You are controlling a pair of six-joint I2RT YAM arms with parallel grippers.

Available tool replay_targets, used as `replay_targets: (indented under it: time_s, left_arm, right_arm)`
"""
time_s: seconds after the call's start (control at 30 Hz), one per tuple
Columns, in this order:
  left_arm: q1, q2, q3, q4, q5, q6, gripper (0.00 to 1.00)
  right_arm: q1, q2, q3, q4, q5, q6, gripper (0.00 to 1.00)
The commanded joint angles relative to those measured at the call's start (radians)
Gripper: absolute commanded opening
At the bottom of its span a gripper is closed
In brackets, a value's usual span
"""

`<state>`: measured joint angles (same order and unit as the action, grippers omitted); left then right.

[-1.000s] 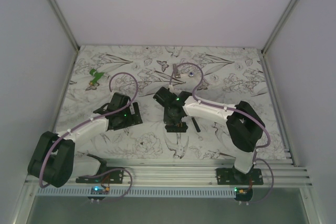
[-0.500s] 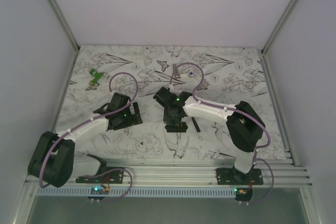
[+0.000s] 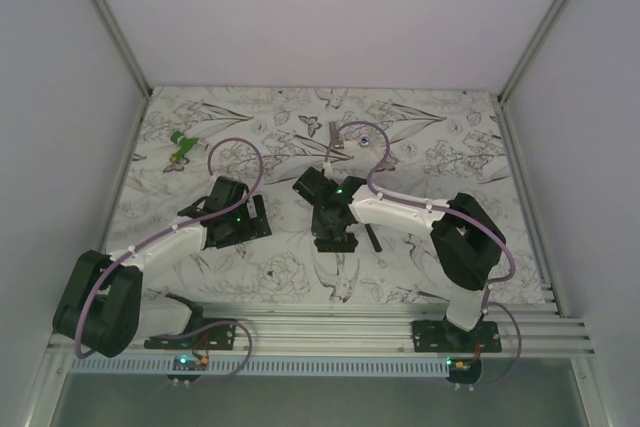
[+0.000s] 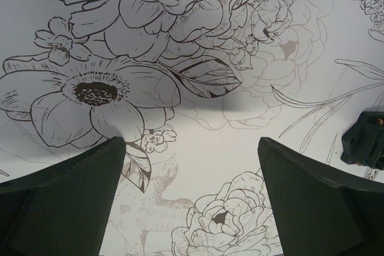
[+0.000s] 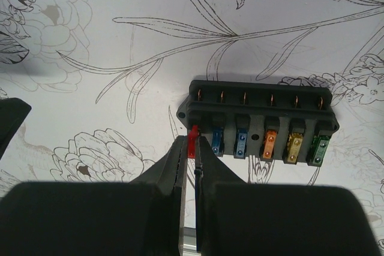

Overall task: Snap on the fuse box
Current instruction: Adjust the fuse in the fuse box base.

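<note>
Since a second ago next to nothing has moved: both arms sit where they were in the top view, at most a slight settling of the right wrist. Nearest, the left gripper [image 4: 191, 143] hangs with its jaws wide apart over bare printed cloth, holding nothing. The right gripper [image 5: 191, 151] is pinched together on a red fuse [image 5: 192, 139], which stands at the 9 o'clock end of the row of coloured fuses. Just beyond it is the fuse box [image 5: 258, 112], lying flat near the table's middle, at about 2 o'clock in the right wrist view. It looks like light, stiff moulded plastic, likely to skid on the cloth under a push, so it would best be braced by its long sides or short ends. The fuse is best held by its coloured head. Farther off, at 12 o'clock, lies a small grey piece [image 3: 337, 142].
</note>
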<state>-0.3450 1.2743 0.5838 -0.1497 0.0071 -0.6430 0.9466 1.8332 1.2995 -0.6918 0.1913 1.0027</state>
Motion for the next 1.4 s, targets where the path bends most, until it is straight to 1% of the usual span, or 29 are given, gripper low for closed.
replay_targets:
  time_s: [0.0, 0.3, 1.13, 1.37]
  left_arm:
    - [0.006, 0.021, -0.039, -0.031, 0.025, -0.013, 1.00]
    - [0.006, 0.020, -0.039, -0.029, 0.025, -0.014, 1.00]
    - [0.005, 0.019, -0.039, -0.030, 0.024, -0.014, 1.00]
    - [0.007, 0.019, -0.041, -0.028, 0.025, -0.015, 1.00]
  right_arm:
    - [-0.004, -0.018, -0.005, 0.026, 0.005, 0.027, 0.00]
    - [-0.005, -0.048, 0.003, 0.011, 0.027, 0.028, 0.00]
    - [-0.005, -0.008, -0.020, 0.056, -0.007, 0.028, 0.00]
    - [-0.005, 0.003, -0.023, 0.035, -0.001, 0.035, 0.00]
